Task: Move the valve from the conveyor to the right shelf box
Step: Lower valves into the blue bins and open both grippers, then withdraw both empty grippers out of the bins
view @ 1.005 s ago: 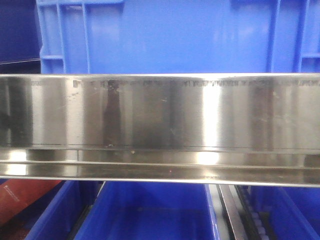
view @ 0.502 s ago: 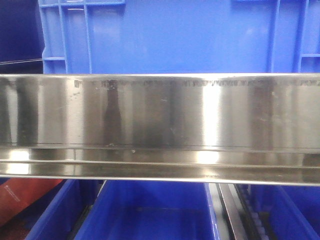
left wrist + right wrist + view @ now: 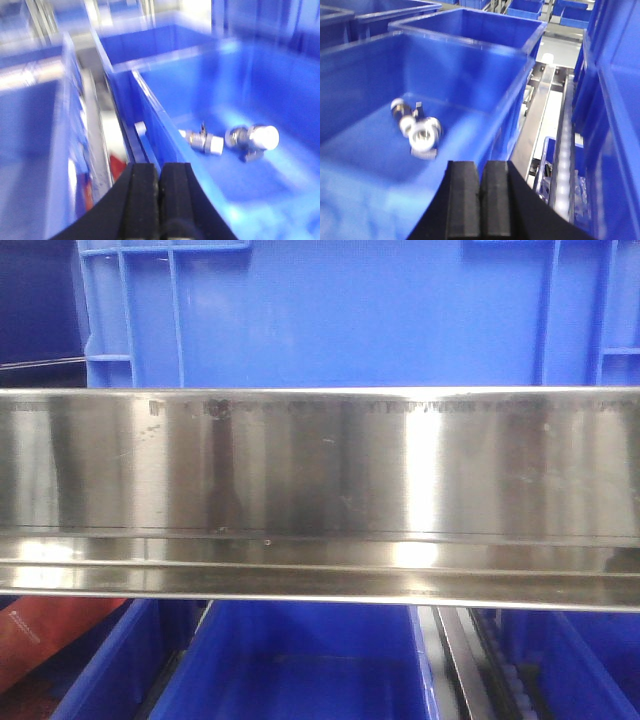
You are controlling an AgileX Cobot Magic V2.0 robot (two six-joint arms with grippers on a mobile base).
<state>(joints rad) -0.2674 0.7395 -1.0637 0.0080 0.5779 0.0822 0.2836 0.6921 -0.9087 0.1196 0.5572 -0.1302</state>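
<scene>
My left gripper (image 3: pixel 159 187) is closed, its two black fingers pressed flat together with nothing between them. My right gripper (image 3: pixel 480 200) is the same: fingers meeting along one seam, empty.

Left wrist view, motion-blurred: a blue box (image 3: pixel 165 132) fills the frame from 12 to 4 o'clock. On its floor lie two valves, near each other but apart. One valve (image 3: pixel 202 141) sits at about 1 o'clock from my left gripper, lying on its side, white cap toward the right. A second valve (image 3: pixel 252 140) lies at about 2 o'clock, its white cap end turned toward the camera.

Right wrist view: the same kind of blue box (image 3: pixel 515 85) with the two fittings at about 10 o'clock from my right gripper, touching or nearly so; blur prevents telling which. A metal roller rail (image 3: pixel 562 150) runs up toward 1 o'clock.

Front view: a brushed steel shelf beam (image 3: pixel 320 490) crosses the frame, a blue crate (image 3: pixel 350 310) above it and blue bins (image 3: pixel 300 660) below. No conveyor belt is identifiable in any view
</scene>
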